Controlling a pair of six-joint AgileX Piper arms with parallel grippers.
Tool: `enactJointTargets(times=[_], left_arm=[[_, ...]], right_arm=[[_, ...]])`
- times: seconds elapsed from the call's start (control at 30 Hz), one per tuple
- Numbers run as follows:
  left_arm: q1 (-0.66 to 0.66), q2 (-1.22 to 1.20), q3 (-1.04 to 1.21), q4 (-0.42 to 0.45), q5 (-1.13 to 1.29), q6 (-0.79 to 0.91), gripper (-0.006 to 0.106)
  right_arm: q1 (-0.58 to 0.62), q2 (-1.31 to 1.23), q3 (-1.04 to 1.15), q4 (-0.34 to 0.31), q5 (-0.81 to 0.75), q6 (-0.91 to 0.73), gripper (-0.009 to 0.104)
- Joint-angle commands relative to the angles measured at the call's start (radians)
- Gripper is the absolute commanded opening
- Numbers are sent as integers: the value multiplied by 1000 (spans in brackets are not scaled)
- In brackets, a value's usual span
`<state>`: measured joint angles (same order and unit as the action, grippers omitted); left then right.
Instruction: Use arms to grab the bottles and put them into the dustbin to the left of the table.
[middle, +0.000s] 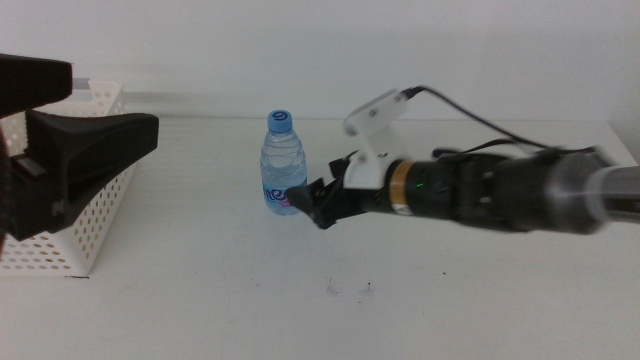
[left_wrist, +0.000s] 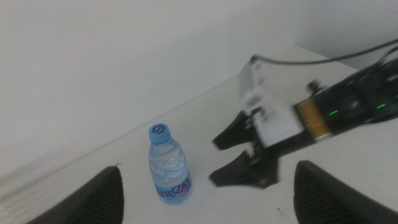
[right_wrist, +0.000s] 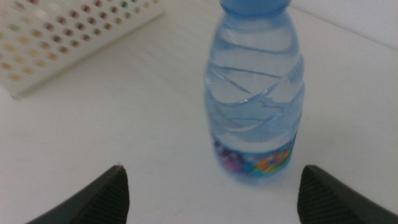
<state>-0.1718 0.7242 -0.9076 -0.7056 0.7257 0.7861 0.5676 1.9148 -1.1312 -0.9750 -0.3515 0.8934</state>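
Here my right tool (middle: 312, 203) was wide open and empty, just beside the bottle (middle: 283, 163), which stood upright on the bench (middle: 400, 310) near the bin (middle: 75, 235). I feared one jaw would knock it over. My left tool (middle: 75, 150), also open, waited above the bin.

Behind the table (middle: 200, 310) you see a plain white wall (middle: 300, 50), bare from 9 o'clock to 3 o'clock in the middle view. The light is soft and even, with only weak shadows. Near 6 o'clock you find a few tiny dark specks (middle: 330, 290) on the white top. At 3 o'clock the far table edge meets the wall.
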Motion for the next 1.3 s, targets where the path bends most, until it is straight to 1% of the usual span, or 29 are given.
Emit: enactJointTargets(times=[0.0,0.03,0.1,0.13,0.2,0.27,0.37,0.5,0.57,0.7,0.87,0.9,0.93,0.97,1.0,1.03,1.07,1.1,1.13,1.2,1.27], left_arm=[[-7,-2,1,-1,-9,-6,94],[-7,-2,1,-1,-9,-6,94],[-7,-2,1,-1,-9,-6,94],[-7,-2,1,-1,-9,-6,94],[-7,-2,1,-1,-9,-6,94],[-7,-2,1,-1,-9,-6,94],[-7,-2,1,-1,-11,-6,94],[-7,-2,1,-1,-11,-6,94],[-7,-2,1,-1,-11,-6,94],[-7,-2,1,-1,-11,-6,94],[-7,-2,1,-1,-11,-6,94],[-7,-2,1,-1,-11,-6,94],[-7,-2,1,-1,-13,-6,94],[-7,-2,1,-1,-13,-6,94],[-7,-2,1,-1,-13,-6,94],[-7,-2,1,-1,-13,-6,94],[-7,-2,1,-1,-13,-6,94],[-7,-2,1,-1,-13,-6,94],[-7,-2,1,-1,-13,-6,94],[-7,-2,1,-1,-15,-6,94],[-7,-2,1,-1,-15,-6,94]], right_arm=[[0,-113,33,-228,33,290,90],[0,-150,37,-370,35,413,90],[0,-241,39,-707,20,768,90],[0,-286,36,-769,7,931,90],[-12,-367,41,-769,-59,1011,90],[-19,-439,41,-769,-88,1039,90],[-19,-532,41,-769,-43,1081,90],[-19,-605,41,-769,42,1077,90],[-19,-626,41,-769,48,1077,90],[-19,-646,41,-769,30,1077,90],[-60,-659,50,-769,-76,1066,90],[-68,-659,65,-706,-76,993,90],[-68,-661,84,-598,-76,884,90],[-68,-672,111,-453,-60,715,90],[-57,-684,136,-325,-23,556,90],[-41,-695,151,-220,32,461,90],[-15,-709,160,-124,125,368,90],[15,-726,162,-11,231,257,90],[40,-744,157,104,340,93,90],[107,-776,107,432,558,-355,90],[150,-788,26,684,745,-679,90]])
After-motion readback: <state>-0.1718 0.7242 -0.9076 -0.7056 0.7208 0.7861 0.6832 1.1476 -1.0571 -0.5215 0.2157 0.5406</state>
